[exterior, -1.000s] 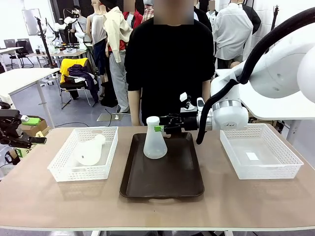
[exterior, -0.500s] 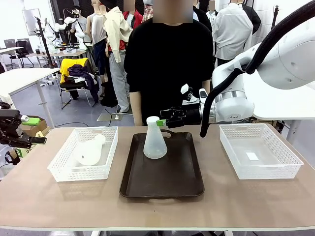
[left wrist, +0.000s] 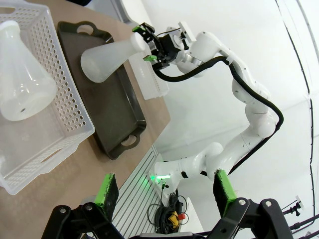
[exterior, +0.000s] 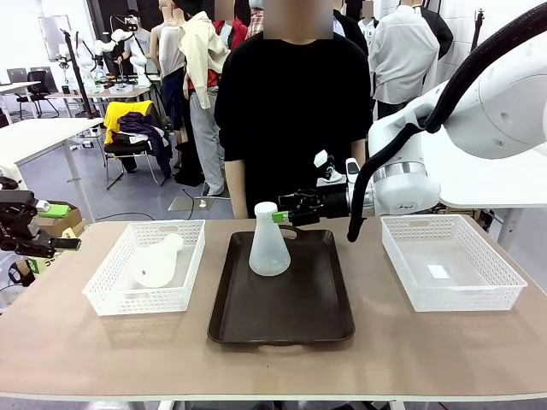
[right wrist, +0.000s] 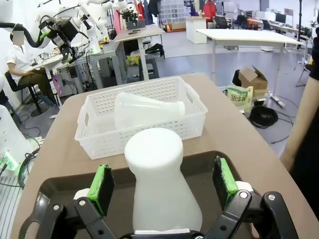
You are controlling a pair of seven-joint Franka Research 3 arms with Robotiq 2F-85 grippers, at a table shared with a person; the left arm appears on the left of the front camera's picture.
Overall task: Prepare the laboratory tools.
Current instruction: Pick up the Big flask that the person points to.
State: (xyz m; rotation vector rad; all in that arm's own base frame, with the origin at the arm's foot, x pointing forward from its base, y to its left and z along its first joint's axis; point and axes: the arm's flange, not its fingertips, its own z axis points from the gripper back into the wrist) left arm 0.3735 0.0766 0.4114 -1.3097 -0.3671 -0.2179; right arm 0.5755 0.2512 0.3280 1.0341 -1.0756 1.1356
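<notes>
Two right pincer (right wrist: 160,185) pads (right wrist: 101,188) spread, wrist view; upright flask (right wrist: 154,149) ahead.

Grey floor (exterior: 94,184), white table (exterior: 38,135), chair (exterior: 128,149) draped with clothes, cardboard box (right wrist: 251,77), bright light.

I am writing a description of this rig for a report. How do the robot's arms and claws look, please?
The right arm is glossy white with rounded joints, and a thick black cable loops along it. The right claw and the left claw are black and two-fingered, with bright green pads on the fingers' inner faces.
</notes>
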